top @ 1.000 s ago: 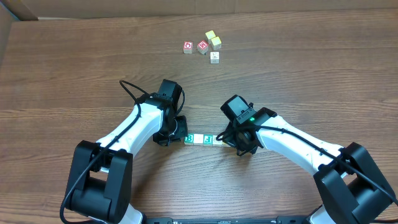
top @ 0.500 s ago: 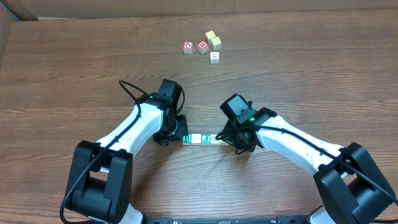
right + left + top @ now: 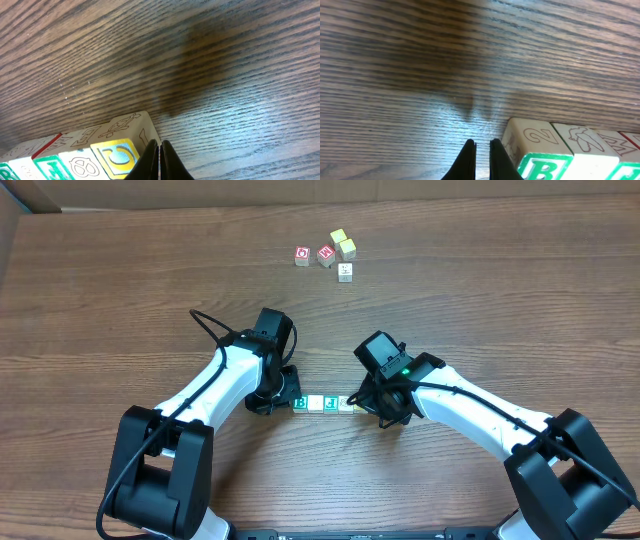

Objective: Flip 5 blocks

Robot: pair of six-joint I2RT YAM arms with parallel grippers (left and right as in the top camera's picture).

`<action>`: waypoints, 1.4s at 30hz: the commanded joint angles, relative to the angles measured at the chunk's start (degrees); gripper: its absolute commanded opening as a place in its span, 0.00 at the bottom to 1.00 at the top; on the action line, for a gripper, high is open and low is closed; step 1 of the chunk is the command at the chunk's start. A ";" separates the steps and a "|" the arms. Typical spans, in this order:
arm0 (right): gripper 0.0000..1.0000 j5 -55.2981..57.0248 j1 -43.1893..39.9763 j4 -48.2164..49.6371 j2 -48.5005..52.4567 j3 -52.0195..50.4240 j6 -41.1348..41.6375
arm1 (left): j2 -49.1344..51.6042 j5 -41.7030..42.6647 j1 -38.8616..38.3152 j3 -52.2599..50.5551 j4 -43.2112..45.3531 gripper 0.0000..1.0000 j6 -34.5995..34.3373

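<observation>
I see the blocks (image 3: 324,403) lined up side by side in a short row on the wooden table (image 3: 120,300), toward 6 o'clock from its centre, each touching the next. They are small pale wooden cubes. The one at the 9 o'clock end shows a green B (image 3: 545,167) on top and an outlined 2 on its side. Further along the overhead view shows a plain white top and a green J. The block at the 3 o'clock end shows a yellow face with a C (image 3: 117,156). My left gripper (image 3: 481,146) is closed on nothing, tips just beside the B block. My right gripper (image 3: 160,144) is pinched closed and empty, against the C block. Up at 12 o'clock sit two red-printed cubes (image 3: 314,255) and three pale cubes (image 3: 344,250).
</observation>
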 commanded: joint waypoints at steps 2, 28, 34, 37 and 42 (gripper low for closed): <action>0.06 0.74 0.33 0.28 0.20 -1.36 -0.35 | 0.46 2.12 -0.39 -0.50 -0.13 0.04 -0.76; 0.05 -1.84 0.33 1.88 0.20 -1.90 -0.35 | 0.46 1.86 -0.39 -0.50 1.03 0.04 -0.81; 0.06 -0.39 0.33 1.27 0.20 -1.90 -0.35 | 0.46 -0.04 -0.37 -0.50 0.13 0.04 -0.74; 0.08 1.75 0.31 1.42 0.20 -1.90 -0.37 | 0.46 -1.33 -0.37 -0.50 -1.29 0.05 -0.72; 0.09 2.29 0.26 2.71 0.20 -1.90 -0.39 | 0.46 -1.29 -0.42 -0.50 -2.78 0.04 -0.72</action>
